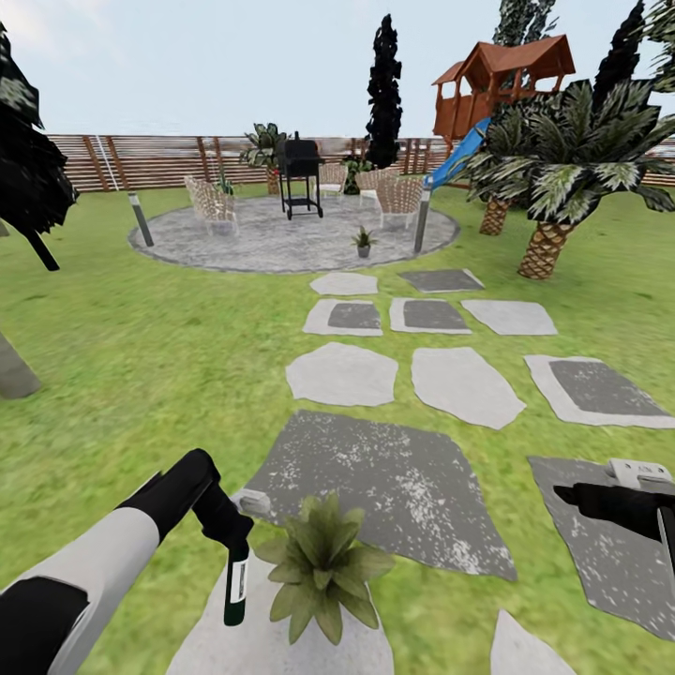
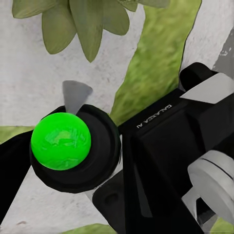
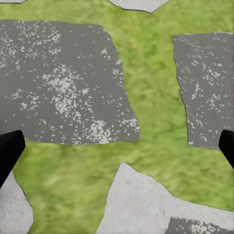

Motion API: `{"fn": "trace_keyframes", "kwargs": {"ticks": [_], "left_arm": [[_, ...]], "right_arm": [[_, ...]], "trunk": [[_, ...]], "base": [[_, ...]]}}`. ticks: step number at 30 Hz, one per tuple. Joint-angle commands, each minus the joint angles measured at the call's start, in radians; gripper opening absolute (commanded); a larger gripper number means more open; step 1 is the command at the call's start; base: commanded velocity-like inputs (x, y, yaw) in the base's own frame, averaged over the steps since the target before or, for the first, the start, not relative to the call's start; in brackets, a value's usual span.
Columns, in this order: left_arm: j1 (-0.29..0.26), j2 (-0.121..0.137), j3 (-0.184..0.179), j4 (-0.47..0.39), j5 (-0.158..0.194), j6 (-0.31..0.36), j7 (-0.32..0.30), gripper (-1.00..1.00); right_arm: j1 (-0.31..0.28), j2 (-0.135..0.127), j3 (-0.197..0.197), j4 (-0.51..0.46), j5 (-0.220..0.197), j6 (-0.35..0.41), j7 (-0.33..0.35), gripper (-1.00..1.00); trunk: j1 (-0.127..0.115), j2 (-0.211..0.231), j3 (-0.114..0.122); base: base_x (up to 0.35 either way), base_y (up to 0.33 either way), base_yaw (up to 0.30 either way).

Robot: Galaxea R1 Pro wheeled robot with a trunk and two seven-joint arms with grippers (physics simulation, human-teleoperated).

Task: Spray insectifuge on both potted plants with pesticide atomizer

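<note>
My left gripper [image 1: 229,531] is shut on the pesticide atomizer [image 1: 236,583], a slim dark bottle with a white label that hangs downward, its whitish head [image 1: 253,503] beside the fingers. Just to its right stands the near potted plant [image 1: 323,567], a rosette of pointed green leaves on a pale stepping stone. In the left wrist view these leaves [image 2: 87,24] lie close ahead, past a round black part carrying a bright green ball [image 2: 61,141]. The second potted plant [image 1: 363,241] stands far off on the round patio [image 1: 281,246]. My right gripper [image 1: 600,502] [image 3: 117,148] hangs open and holds nothing, over grass and stones.
Grey stepping stones [image 1: 375,478] lead across the lawn to the patio, which holds a black grill [image 1: 300,176], wicker chairs [image 1: 398,200] and two short posts [image 1: 141,218]. A palm [image 1: 562,178] and a play tower [image 1: 502,80] stand at the right, with a slat fence [image 1: 141,159] behind.
</note>
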Motion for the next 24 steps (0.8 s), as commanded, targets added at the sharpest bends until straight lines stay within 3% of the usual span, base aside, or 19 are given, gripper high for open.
{"fn": "trace_keyframes", "kwargs": {"ticks": [1,24], "left_arm": [[0.0,0.0,-0.004,-0.001,-0.009,0.006,-0.01,-1.0],[0.007,-0.001,-0.007,0.006,-0.011,0.005,-0.01,-1.0]], "right_arm": [[-0.001,0.0,-0.001,-0.001,0.01,0.003,0.01,1.0],[-0.001,-0.001,-0.005,-0.001,0.01,0.003,0.01,1.0]], "trunk": [[0.0,0.0,-0.001],[0.0,0.0,-0.02]], "base": [[0.038,0.021,0.0],[0.005,0.003,0.0]]}}
